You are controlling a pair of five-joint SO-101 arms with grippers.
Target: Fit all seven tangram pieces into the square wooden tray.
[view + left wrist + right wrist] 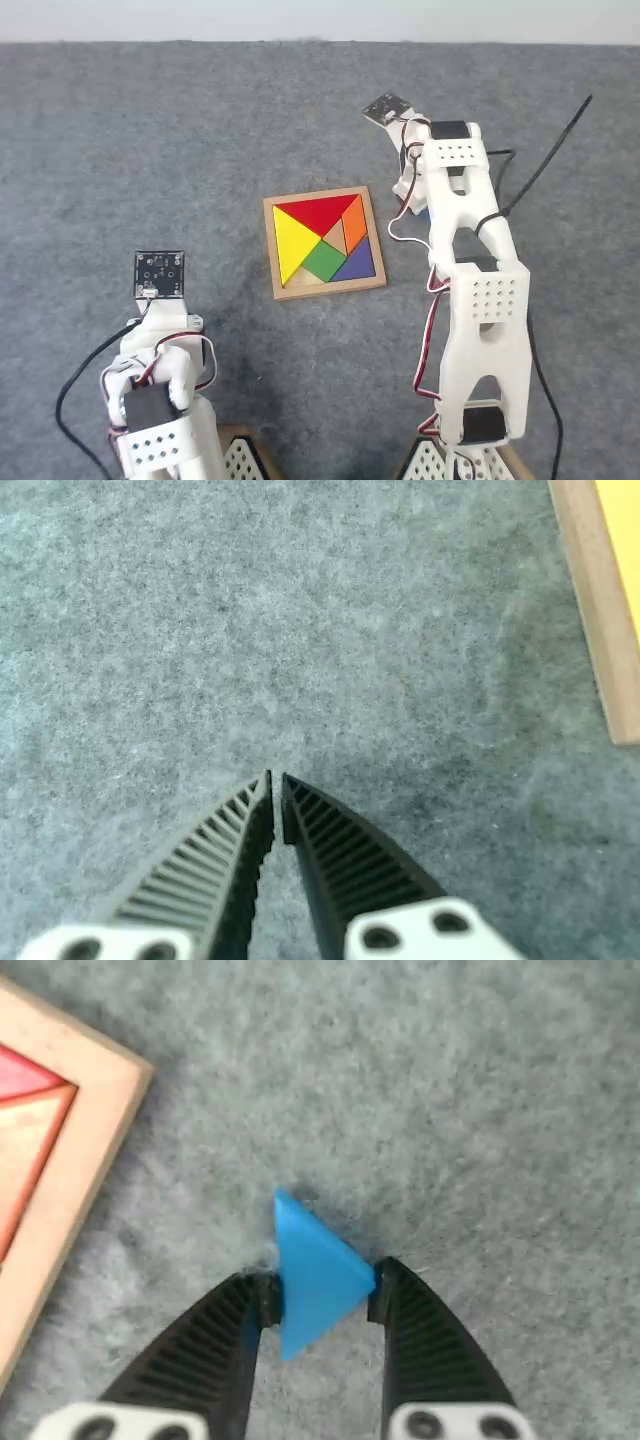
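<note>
The square wooden tray (330, 290) lies mid-table holding red (318, 212), yellow (290, 245), orange (357, 222), green (322, 262) and purple (357, 265) pieces around a small bare triangular gap. In the right wrist view, my right gripper (320, 1285) is shut on a small blue triangle (315, 1265), low over the carpet just beyond the tray's corner (70, 1150). The right arm (470, 230) stretches along the tray's right side. My left gripper (277, 780) is shut and holds nothing, over bare carpet near the tray's edge (600, 610). The left arm (160, 340) sits at the front left.
Grey carpet covers the whole table. A black cable (545, 160) sticks out to the right of the right arm. Both arm bases stand at the front edge. Open carpet lies to the left of and behind the tray.
</note>
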